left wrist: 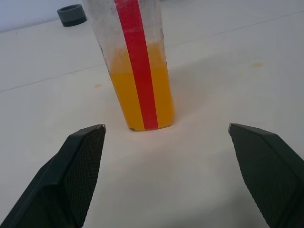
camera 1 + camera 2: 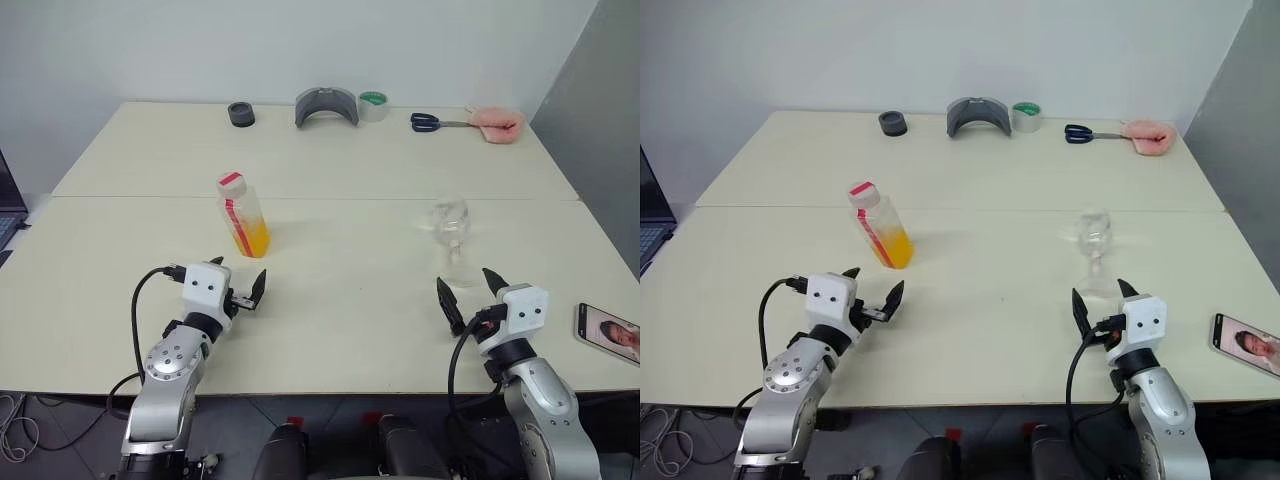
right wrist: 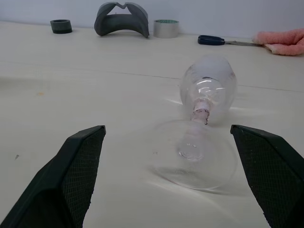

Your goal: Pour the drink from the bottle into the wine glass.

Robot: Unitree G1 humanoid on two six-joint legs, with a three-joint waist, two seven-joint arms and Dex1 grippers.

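Risk here: both pincers (image 2: 240,284) (image 2: 468,291) gape wide and empty, and the capped bottle (image 2: 244,215) tips or the spindly glass (image 2: 452,237) on its side rolls if nudged.

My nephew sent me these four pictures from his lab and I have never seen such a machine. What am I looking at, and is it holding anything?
It is a humanoid robot at a pale table. The two wide pictures come from cameras in its head, looking down over its arms. The two close ones come from a camera on each wrist. The left gripper is open just short of the bottle, part full of orange drink. The right gripper is open before the empty wine glass. Nothing is held. At the far edge lie tape, scissors and a pink cloth; a phone lies on the right.
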